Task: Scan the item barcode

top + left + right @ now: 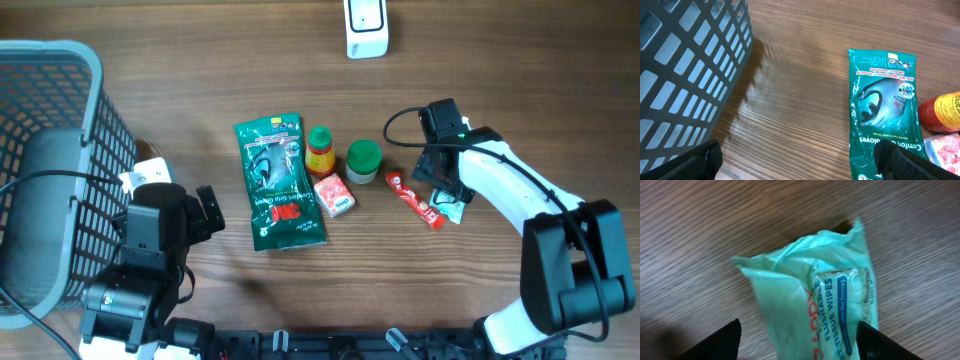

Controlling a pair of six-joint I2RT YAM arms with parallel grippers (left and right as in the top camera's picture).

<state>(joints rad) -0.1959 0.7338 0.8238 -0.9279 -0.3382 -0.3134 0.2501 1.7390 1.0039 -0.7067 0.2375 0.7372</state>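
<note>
A pale green packet of flushable tissue wipes (810,295) lies on the wooden table, crumpled at its far end. No barcode shows on its upper face. My right gripper (799,324) is open just above it, one finger on each side, neither clamping it. From overhead the wipes packet (453,209) peeks out under the right gripper (445,190). The white scanner (366,28) stands at the table's far edge. My left gripper (800,150) is open over bare wood, and overhead the left gripper (208,212) sits beside the basket.
A grey mesh basket (60,150) fills the left side. In the middle lie a green gloves pack (278,182), a red-orange bottle (320,150), a green-lidded jar (363,160), a pink box (334,195) and a red stick packet (415,198).
</note>
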